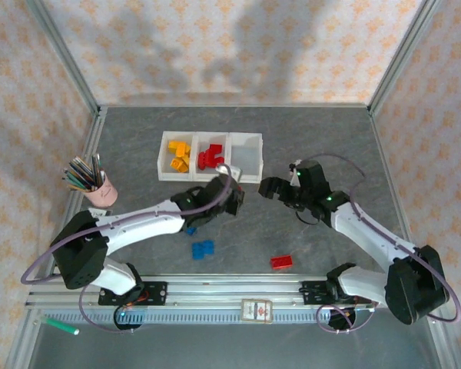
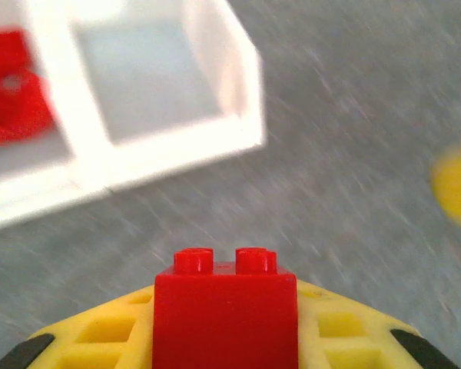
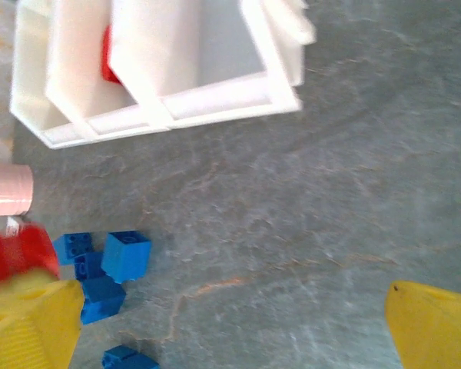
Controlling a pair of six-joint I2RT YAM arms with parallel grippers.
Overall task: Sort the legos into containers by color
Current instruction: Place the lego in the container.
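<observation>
Red lego brick (image 2: 225, 315) pinched in the left fingers (image 2: 100, 342) near the white bins (image 2: 161, 157); right fingers (image 3: 434, 327) spread wide above the bench (image 3: 330, 192).

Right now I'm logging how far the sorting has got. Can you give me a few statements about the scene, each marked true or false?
1. The left gripper holds a red brick. True.
2. The right-hand bin compartment holds blue bricks. False: it holds none; they lie on the table.
3. The right gripper is open with nothing in it. True.
4. The pink cup is full of bricks. False: it holds pencils.
5. A loose red brick lies on the table near the arms' bases. True.
</observation>
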